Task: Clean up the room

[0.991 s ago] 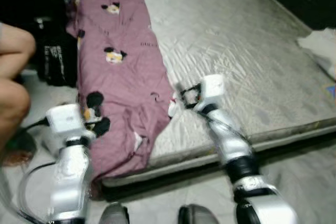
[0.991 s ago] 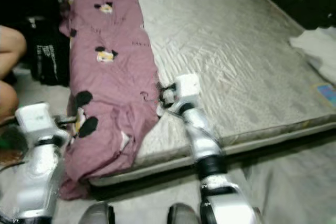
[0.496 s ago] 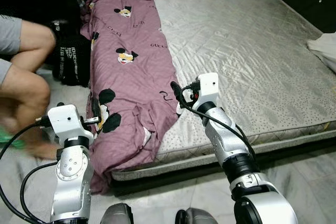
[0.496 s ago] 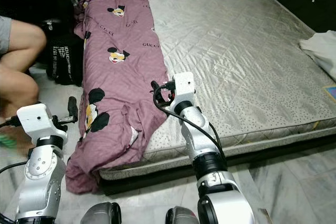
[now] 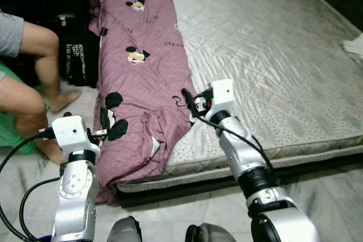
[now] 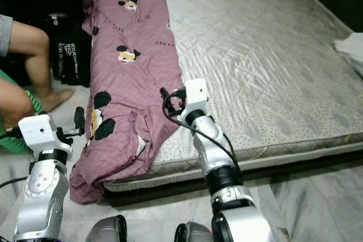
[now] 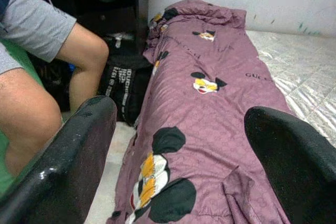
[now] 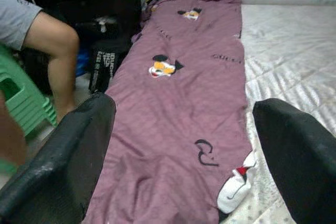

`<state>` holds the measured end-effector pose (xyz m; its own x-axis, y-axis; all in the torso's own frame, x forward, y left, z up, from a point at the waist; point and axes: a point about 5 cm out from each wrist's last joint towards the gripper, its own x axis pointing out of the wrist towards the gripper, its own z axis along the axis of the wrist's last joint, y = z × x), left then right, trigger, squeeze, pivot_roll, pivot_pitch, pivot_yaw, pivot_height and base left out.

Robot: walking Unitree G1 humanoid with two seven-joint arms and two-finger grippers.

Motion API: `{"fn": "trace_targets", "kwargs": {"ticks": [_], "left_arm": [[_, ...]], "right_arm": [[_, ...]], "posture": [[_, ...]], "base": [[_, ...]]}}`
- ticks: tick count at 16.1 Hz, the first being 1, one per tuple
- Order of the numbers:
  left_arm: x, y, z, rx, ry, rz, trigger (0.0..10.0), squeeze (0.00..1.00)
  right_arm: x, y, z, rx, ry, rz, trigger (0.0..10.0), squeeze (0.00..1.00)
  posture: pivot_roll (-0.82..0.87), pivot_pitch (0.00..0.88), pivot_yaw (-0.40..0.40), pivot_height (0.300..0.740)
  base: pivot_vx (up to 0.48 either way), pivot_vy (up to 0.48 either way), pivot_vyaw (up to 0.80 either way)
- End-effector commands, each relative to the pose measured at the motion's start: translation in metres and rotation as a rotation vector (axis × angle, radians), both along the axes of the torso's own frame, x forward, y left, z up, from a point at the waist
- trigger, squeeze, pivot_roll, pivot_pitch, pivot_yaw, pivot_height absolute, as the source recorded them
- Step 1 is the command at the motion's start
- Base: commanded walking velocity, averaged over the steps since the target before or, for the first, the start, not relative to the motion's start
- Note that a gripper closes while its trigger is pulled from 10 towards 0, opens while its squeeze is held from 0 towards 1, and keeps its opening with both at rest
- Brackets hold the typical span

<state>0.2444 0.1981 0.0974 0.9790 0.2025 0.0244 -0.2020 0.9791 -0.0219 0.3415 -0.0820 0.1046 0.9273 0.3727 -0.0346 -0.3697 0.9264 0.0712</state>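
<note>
Now both arms fwd: right gripper [image 5: 189, 101] over purple blanket [image 5: 142, 72], left gripper [image 6: 78, 121] beside; jaws wide, empty.

Spread black fingers [image 8: 63, 150] frame a purple blanket [image 8: 178, 108] on the mattress [image 8: 289, 51].

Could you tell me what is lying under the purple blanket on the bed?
The blanket lies along the left side of a bare grey mattress, its near end hanging over the edge toward the floor. Whether anything is hidden beneath it cannot be seen.
</note>
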Motion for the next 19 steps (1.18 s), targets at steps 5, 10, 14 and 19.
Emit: {"fn": "trace_targets", "kwargs": {"ticks": [5, 10, 14, 19], "left_arm": [[-0.017, 0.0, -0.007, 0.049, 0.048, 0.04, 10.0, 0.0], [-0.059, 0.019, -0.002, 0.126, 0.018, 0.152, 10.0, 0.0], [-0.071, 0.014, -0.007, 0.169, 0.063, 0.137, 10.0, 0.0], [-0.062, 0.002, -0.002, 0.139, 0.052, 0.051, 10.0, 0.0]], "right_arm": [[-0.006, -0.014, -0.001, 0.032, -0.005, -0.052, 10.0, 0.0], [-0.024, -0.058, 0.002, -0.035, -0.085, -0.191, 10.0, 0.0], [-0.035, -0.066, -0.003, -0.008, -0.033, -0.205, 10.0, 0.0], [-0.035, -0.056, -0.003, 0.009, -0.004, -0.17, 10.0, 0.0]], "posture": [[-0.01, 0.133, -0.045, 0.74], [0.0, 0.154, -0.043, 0.74], [-0.01, 0.166, -0.041, 0.74], [0.0, 0.171, -0.045, 0.74]], "base": [[0.0, 0.0, 0.0], [0.0, 0.0, 0.0], [0.0, 0.0, 0.0], [0.0, 0.0, 0.0]]}}
